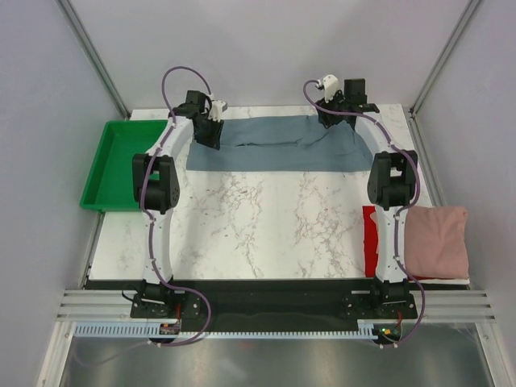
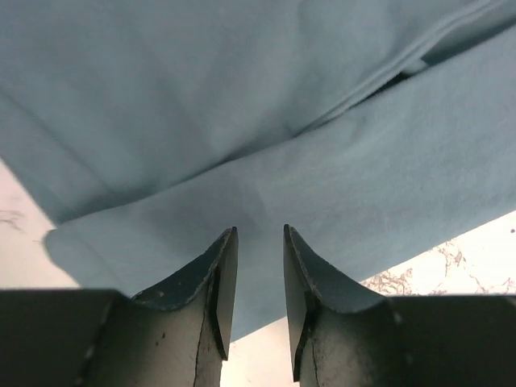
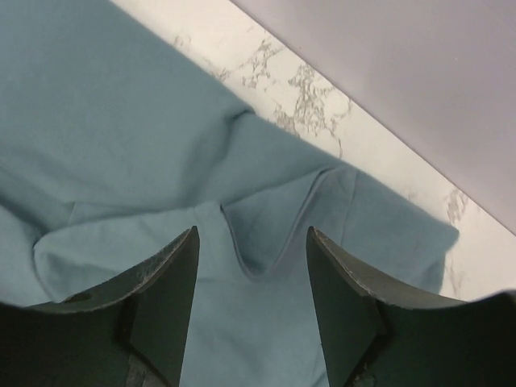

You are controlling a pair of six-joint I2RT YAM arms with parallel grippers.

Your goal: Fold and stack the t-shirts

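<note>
Folding the slate blue-grey t-shirt [image 1: 274, 149] looks to be the step in hand. It lies in a band on the table [image 1: 266, 226], its left end under the left pincer [image 2: 260, 234], whose jaws stand narrowly apart on nothing. The right pincer [image 3: 251, 234], jaws wide apart, hangs over a rumpled sleeve. Next, probably, each must close on an edge. The pink t-shirt [image 1: 435, 240] and red t-shirt [image 1: 370, 242] lie much nearer the robot than the right pincer.
</note>
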